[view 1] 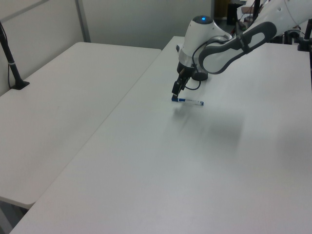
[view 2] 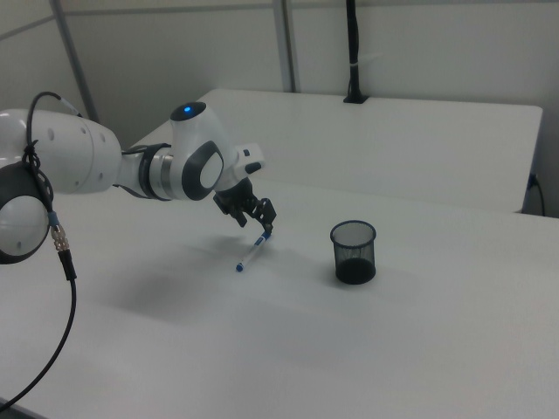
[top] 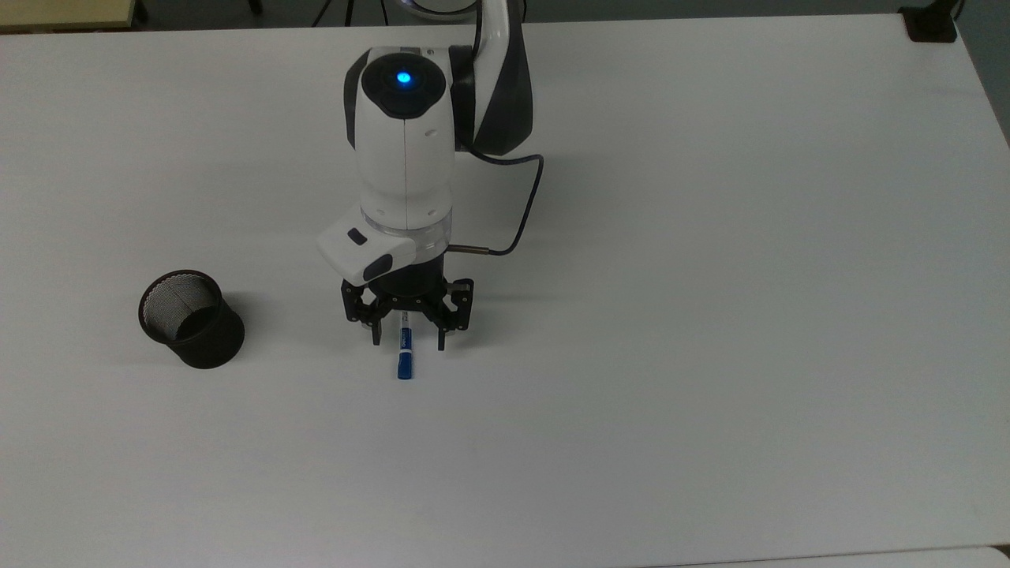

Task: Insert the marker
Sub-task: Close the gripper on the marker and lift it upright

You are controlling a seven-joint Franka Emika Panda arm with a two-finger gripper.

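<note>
- Spreading across everything you see is a plain white counter [top: 710,315]; in the left view a second white counter [view 1: 58,112] butts against its left edge, with pale partition walls behind.
- Your white arm [top: 404,158] reaches down over the middle of the counter, a blue light glowing on its upper joint and a dark cable looping off its wrist.
- Note what it hides: in the top view the arm's wrist covers the far part of the marker, so you see just the blue-capped end and a bit of white barrel. In the left view the arm blocks most of the mesh cup.
- Your black mesh cup [top: 192,318] stands upright, well apart from the marker toward the top view's left; its inside looks dark, and you cannot tell whether anything lies in it.
- Your hand [top: 407,341] is spread, one finger on each side of the barrel, low over the counter.
- Your marker [top: 405,353] lies flat on the counter, between those fingers.
</note>
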